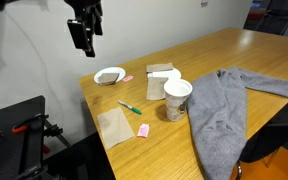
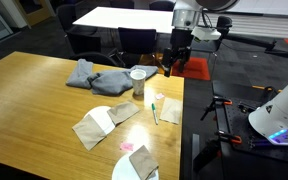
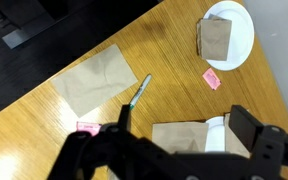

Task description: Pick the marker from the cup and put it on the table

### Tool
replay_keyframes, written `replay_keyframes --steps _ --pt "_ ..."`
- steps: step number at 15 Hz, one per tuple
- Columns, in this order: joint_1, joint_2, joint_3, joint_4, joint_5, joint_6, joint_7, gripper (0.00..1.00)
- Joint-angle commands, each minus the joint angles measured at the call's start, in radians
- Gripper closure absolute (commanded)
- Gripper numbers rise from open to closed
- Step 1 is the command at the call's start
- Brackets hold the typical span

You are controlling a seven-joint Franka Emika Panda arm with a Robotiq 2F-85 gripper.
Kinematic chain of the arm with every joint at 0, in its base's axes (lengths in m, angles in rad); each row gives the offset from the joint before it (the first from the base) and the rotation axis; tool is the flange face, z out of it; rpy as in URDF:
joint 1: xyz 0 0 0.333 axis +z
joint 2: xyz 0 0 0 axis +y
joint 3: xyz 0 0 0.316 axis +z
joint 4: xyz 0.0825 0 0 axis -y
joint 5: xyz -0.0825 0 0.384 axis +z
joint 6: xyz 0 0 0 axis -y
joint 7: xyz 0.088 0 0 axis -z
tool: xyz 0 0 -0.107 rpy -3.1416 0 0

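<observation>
Placement complete, retreat in hand. The marker (image 1: 130, 107) lies flat on the table (image 1: 254, 50), out of the cup (image 1: 176, 98) and apart from it, with a brown napkin (image 1: 114, 125) just beside it; the wrist view shows it as a thin green stick (image 3: 141, 90) at the edge of that napkin (image 3: 94, 80). The claw (image 1: 84, 38) hangs high above the table's corner, well apart from everything. In the wrist view its fingers (image 3: 254, 135) stand wide apart with nothing between them: released and empty. In an exterior view the claw (image 2: 174, 62) hangs beyond the cup (image 2: 137, 82), on the side away from the marker (image 2: 154, 110).

Judged from this layout, the task's goal is met and only withdrawal remains. It is best done by moving upward and away from the table, jaws left released, so no finger sweeps low over the marker and rolls it toward the near edge. The upright cup, the dish (image 1: 109, 75) and the grey cloth (image 1: 234, 100) are the other things that a low pass could disturb. The pink packet (image 1: 143, 131) needs no attention.
</observation>
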Motion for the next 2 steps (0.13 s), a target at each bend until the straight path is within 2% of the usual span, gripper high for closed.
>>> replay_keyframes --steps 1,2 --pt "0.003 0.001 -0.004 0.001 -0.002 -0.002 0.001 0.0" --pt "0.003 0.002 -0.004 0.001 -0.002 -0.002 0.001 0.0"
